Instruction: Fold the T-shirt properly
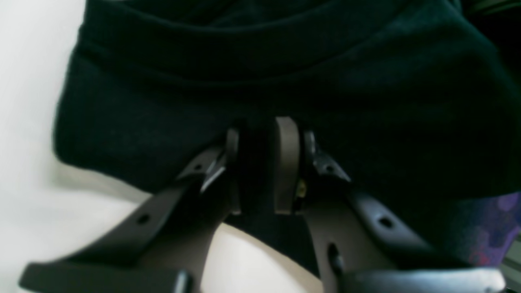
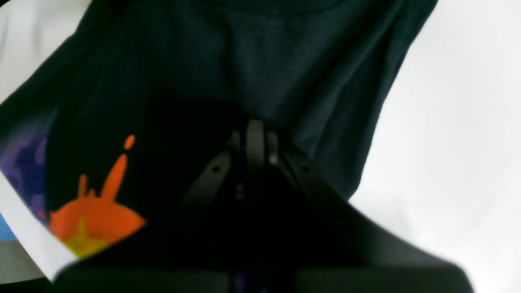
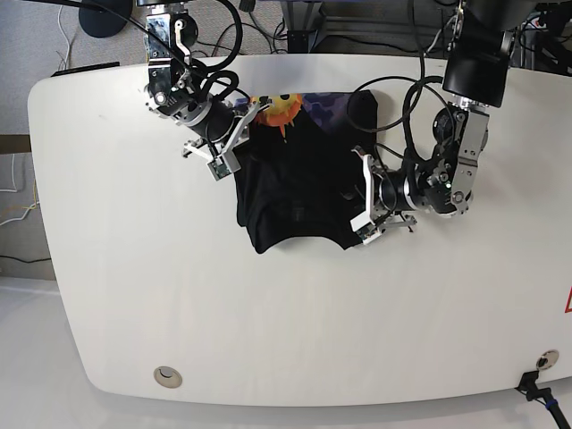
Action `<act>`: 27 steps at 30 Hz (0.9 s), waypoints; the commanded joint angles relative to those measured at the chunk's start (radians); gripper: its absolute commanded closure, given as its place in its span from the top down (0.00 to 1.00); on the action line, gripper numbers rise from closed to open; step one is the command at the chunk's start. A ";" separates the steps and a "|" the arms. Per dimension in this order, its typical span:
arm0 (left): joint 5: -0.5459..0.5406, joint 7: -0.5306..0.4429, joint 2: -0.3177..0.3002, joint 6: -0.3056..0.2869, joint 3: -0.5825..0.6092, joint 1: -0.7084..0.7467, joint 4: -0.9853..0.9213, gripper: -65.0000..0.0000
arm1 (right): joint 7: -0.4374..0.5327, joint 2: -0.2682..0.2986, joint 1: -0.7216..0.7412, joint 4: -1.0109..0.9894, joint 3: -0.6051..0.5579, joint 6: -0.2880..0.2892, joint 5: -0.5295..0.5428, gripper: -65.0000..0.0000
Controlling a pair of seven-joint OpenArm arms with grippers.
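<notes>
The black T-shirt (image 3: 295,192) lies folded in the middle of the white table (image 3: 134,286), its orange-yellow sun print (image 3: 277,109) and purple print showing at the far edge. My left gripper (image 3: 359,195) is at the shirt's right edge. In the left wrist view it (image 1: 260,130) is nearly shut and empty, above the black cloth (image 1: 285,73). My right gripper (image 3: 245,130) is at the shirt's left edge beside the sun print. In the right wrist view its fingers (image 2: 255,138) are pressed together above the dark cloth (image 2: 285,61), with creases running away from the tips.
Cables and equipment (image 3: 295,27) crowd the floor behind the table's far edge. A round metal fitting (image 3: 165,376) sits near the front left corner. Bare white tabletop surrounds the shirt on the left, right and front.
</notes>
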 commanded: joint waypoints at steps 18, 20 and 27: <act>-0.016 -0.060 -0.186 -0.002 -0.309 0.376 0.519 0.14 | 0.128 0.009 -0.101 0.306 0.069 -0.098 0.004 0.00; -0.016 -0.154 -0.174 -0.002 -0.400 0.459 0.530 0.14 | 0.217 0.009 -0.144 0.306 0.101 -0.109 -0.028 0.00; -0.016 -0.465 -0.147 0.054 -0.544 0.726 0.528 0.14 | 0.404 0.002 -0.296 0.304 0.138 -0.111 -0.163 0.00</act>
